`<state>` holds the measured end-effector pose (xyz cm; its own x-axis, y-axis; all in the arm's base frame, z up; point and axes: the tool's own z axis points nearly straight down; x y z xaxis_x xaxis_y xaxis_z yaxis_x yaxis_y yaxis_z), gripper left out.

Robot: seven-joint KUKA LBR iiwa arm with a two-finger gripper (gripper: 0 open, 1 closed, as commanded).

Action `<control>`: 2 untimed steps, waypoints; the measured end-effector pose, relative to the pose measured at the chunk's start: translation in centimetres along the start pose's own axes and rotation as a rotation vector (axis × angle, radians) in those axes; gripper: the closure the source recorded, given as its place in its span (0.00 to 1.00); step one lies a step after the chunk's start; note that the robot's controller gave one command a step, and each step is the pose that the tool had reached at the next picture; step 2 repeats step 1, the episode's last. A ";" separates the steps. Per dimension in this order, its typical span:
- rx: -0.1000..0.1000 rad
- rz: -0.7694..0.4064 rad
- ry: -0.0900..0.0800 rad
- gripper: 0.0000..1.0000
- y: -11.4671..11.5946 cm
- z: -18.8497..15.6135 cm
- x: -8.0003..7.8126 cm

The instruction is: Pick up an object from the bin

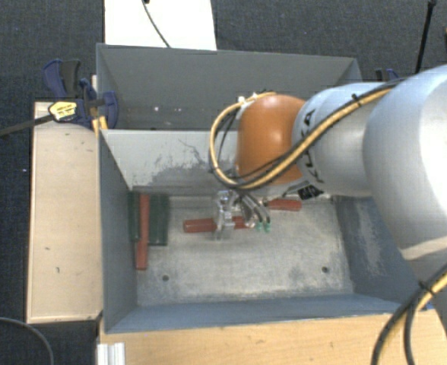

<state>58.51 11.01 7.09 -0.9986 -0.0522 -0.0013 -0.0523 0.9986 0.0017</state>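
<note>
Black lettering (309, 147) on the arm (391, 143) seems to read KUKA.

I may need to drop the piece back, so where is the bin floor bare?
The front strip of the bin floor, between the red stick and the near wall, is bare. Crowded: the left wall, with the green block and red bar, and under the pincer.

Grey bin (231, 280): green block (158, 219) and red stick (142, 238) left, red rod (201, 225) centre
</note>
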 end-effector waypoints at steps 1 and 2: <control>-0.001 -0.002 -0.009 1.00 0.9 -17.5 1.4; -0.001 -0.002 -0.009 1.00 0.9 -17.5 1.4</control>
